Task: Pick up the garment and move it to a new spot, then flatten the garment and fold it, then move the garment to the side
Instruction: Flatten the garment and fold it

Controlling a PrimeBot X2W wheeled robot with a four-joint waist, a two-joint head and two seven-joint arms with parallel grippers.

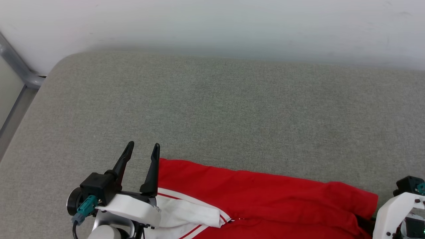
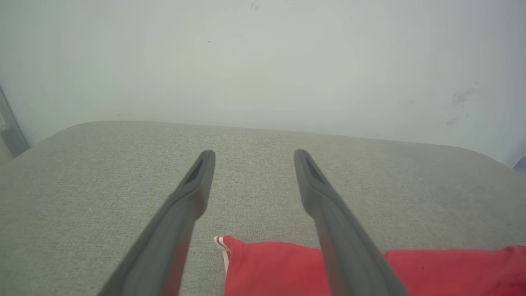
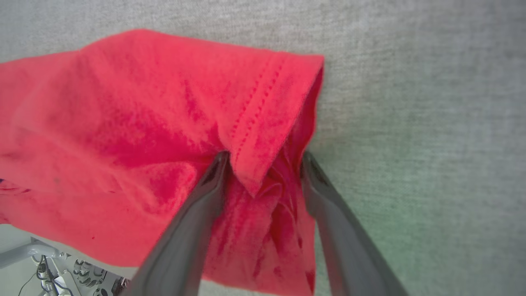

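- Grey padded surface [image 1: 212, 109]: wide stretch of bare top ahead, running up to the white wall [image 1: 212, 23]. Plenty of room for laying the shirt out.
- Red jersey [image 1: 265, 192]: lies rumpled along the near edge of the surface, stretching from beside the left claw across to the right arm. It is creased and folded, not spread.
- Progress, judged: partway, folding begun. The jersey is already folded lengthwise into a long strip, and the lettering is not readable in these views. Whether this is the starting spot or the new one, I cannot tell. Left to do: finish folding, shift aside.
- White short sleeve [image 1: 189, 212] with red-white trim: folded over the red body at the lower left, just by the left wrist.
- Left gripper [image 1: 143, 144]: fingers spread wide and empty, with grey surface showing between them. It hangs above the surface, and the jersey's far-left corner sits just beside and under the right-hand finger, apart from it as far as the left wrist view shows.
- Right gripper [image 3: 264, 155]: fingers wide apart, straddling a bunched fold at the stitched hem corner [image 3: 287, 74]. Cloth sits between the fingers and touches them, loose, not pinched flat. Reads as lined up for a grab, no firm hold.
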